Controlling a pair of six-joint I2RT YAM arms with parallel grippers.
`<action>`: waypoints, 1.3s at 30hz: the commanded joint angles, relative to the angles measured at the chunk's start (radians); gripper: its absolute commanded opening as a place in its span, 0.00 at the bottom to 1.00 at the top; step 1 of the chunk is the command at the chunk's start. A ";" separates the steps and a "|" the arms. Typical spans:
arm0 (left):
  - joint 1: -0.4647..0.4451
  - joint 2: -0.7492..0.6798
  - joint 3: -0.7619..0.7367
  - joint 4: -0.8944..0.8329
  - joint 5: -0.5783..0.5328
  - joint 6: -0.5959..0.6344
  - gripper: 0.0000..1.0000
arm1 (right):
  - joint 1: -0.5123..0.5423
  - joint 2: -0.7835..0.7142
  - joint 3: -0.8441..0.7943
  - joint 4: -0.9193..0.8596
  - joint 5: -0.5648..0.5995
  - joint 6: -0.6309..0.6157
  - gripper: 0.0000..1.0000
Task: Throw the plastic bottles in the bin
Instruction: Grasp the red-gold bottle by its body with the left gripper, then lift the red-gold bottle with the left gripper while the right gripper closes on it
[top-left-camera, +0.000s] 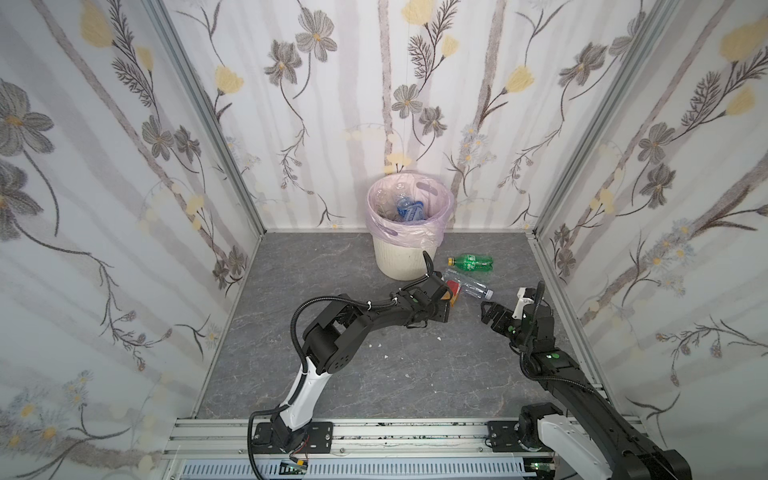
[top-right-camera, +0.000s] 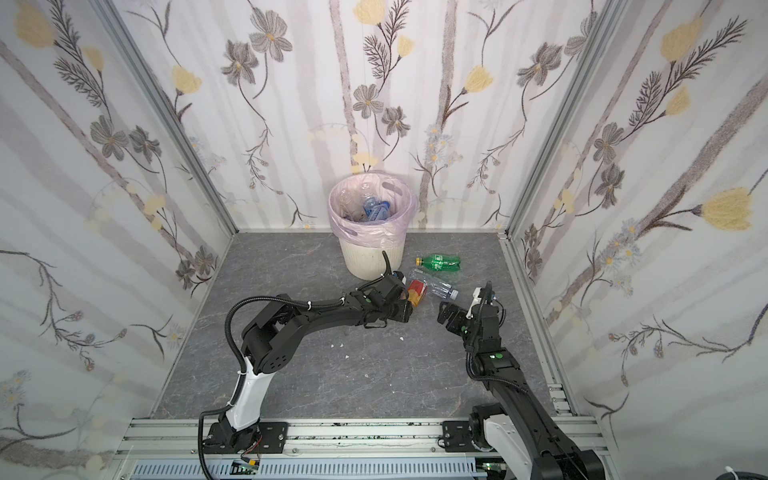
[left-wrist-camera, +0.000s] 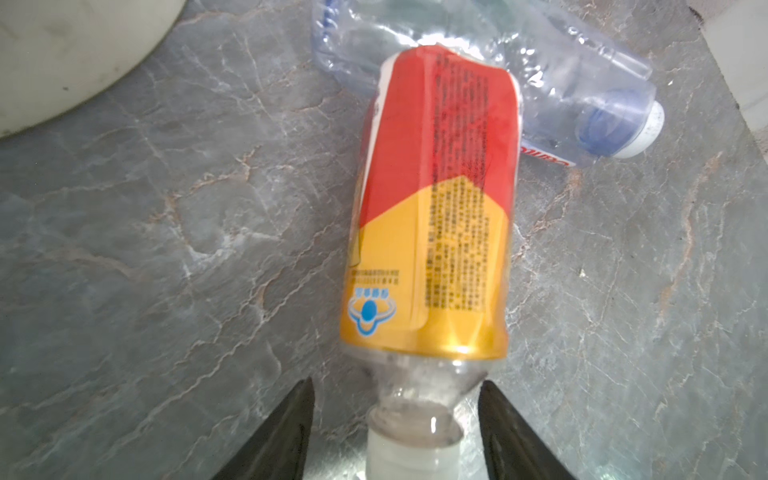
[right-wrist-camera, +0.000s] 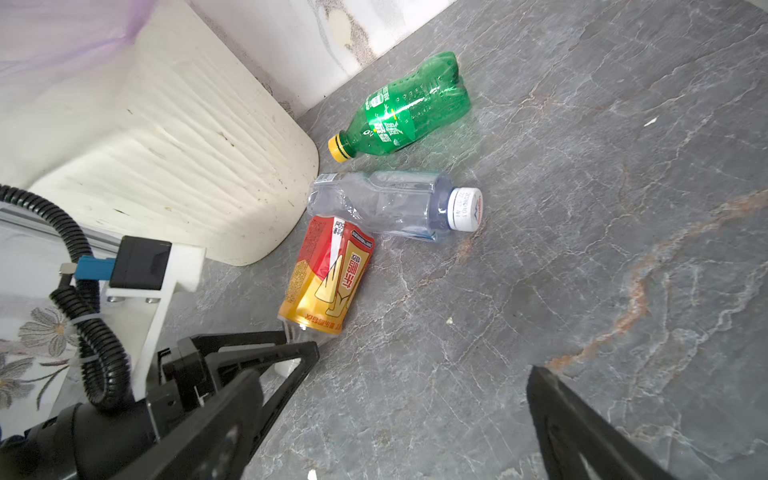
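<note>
Left end effector (left-wrist-camera: 395, 388) is released: its jaws flank the neck of the lying clear plastic bottle with the red-and-orange label (left-wrist-camera: 432, 208), with gaps on both sides. Just beyond it lie a crushed clear white-capped bottle (right-wrist-camera: 386, 203) and a green yellow-capped bottle (right-wrist-camera: 407, 112), right of the round cream ribbed bin (top-left-camera: 399, 257) at the far wall. Right end effector (top-left-camera: 487, 312) hangs wide apart, empty, over the grey marbled worktop (top-left-camera: 374, 374).

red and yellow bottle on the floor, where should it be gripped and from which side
Grip the narrow neck below the white cap, coming from the cap end. The red and yellow bottle lies flat, its base end against the clear bottle, so that end is crowded; the neck is free, and the left gripper straddles it, jaws open.
</note>
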 joint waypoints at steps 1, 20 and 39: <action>0.004 -0.018 -0.011 0.048 -0.002 -0.013 0.66 | 0.001 0.021 -0.002 0.084 -0.043 0.037 1.00; 0.009 0.137 0.178 0.049 -0.011 0.035 0.66 | -0.008 -0.052 -0.035 0.060 -0.038 0.052 1.00; 0.008 0.011 0.023 0.054 -0.005 0.029 0.47 | -0.013 0.096 -0.004 0.156 -0.115 0.069 1.00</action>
